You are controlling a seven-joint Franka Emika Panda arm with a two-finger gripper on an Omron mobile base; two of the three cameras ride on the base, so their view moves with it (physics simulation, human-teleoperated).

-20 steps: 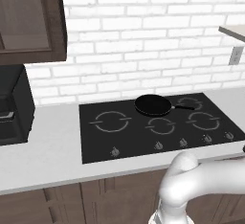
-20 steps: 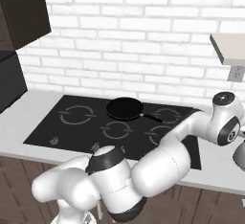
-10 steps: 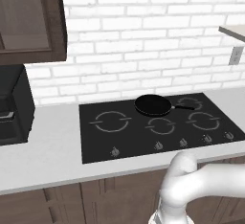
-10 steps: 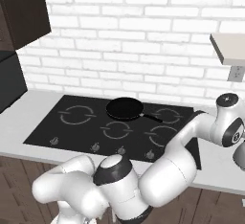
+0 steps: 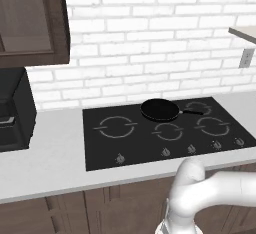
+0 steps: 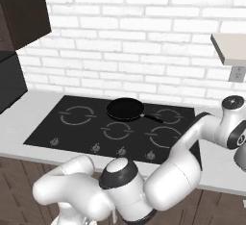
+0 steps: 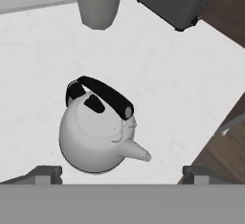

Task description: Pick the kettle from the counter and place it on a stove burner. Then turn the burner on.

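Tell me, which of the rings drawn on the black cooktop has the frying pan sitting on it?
The back middle ring, under the frying pan. The widest ring at the left and the other rings lie bare.

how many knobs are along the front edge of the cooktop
5 in the left base view: one front-left, one below the middle ring, then three toward the right at and. In the right base view the arm hides the rightmost part of the cooktop.

Setting: home kitchen | black glass cooktop [image 5: 165, 130] with ring markings, frying pan [image 5: 160, 109] on it | white brick wall [image 5: 150, 38] | dark wood cabinets [image 5: 30, 23] | pale stone table [image 5: 50, 148]
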